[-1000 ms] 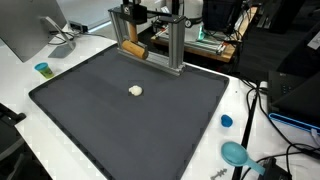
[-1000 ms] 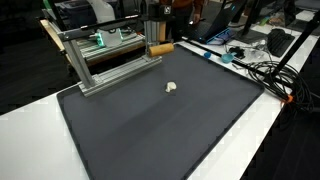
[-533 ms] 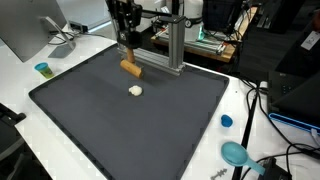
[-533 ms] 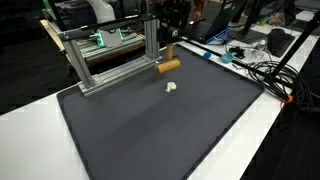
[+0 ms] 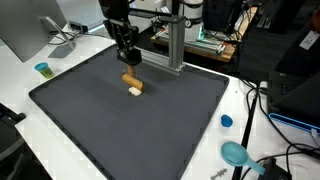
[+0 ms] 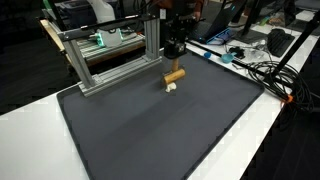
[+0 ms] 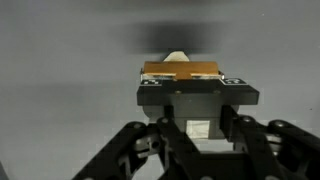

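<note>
The wooden mallet hangs by its handle between the fingers of the gripper (image 5: 128, 66), whose jaws stand narrow and clamp it from both sides. In the wrist view the mallet's head lies as a tan bar below the fingertips of the gripper (image 7: 181, 82). Mallet and gripper are just in front of the aluminium frame (image 5: 176, 48), low over the mat.

Right under the mallet, on the side away from the frame, lies a small white lump (image 5: 135, 91). In the wrist view the lump (image 7: 178, 56) peeks out past the mallet head's far edge. In an exterior view the mallet (image 6: 174, 75) hangs from the gripper (image 6: 173, 60) directly over the lump (image 6: 172, 87); whether the two touch cannot be told.

The black mat (image 5: 90, 125) spreads forward from the foot of the frame (image 6: 110, 62). Off the mat and well apart from the frame are a small blue cup (image 5: 42, 69), a blue cap (image 5: 226, 121) and a teal scoop (image 5: 235, 153). Cables (image 6: 262, 70) lie on the white table beside the mat.
</note>
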`<action>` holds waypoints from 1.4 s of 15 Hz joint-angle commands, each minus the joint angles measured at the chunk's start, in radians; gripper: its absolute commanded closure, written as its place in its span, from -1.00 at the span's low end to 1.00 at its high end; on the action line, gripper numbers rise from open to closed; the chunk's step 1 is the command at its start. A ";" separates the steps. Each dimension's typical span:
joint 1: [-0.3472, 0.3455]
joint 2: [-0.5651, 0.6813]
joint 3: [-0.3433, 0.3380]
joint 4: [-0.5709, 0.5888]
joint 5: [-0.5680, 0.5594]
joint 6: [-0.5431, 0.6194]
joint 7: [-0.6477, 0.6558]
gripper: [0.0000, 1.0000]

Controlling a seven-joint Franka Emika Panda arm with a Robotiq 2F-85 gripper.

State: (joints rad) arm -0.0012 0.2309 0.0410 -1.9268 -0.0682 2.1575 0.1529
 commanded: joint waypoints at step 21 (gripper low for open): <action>0.025 0.132 -0.029 0.061 0.013 0.016 0.038 0.57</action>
State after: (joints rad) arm 0.0122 0.3123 0.0228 -1.8929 -0.0719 2.1656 0.1905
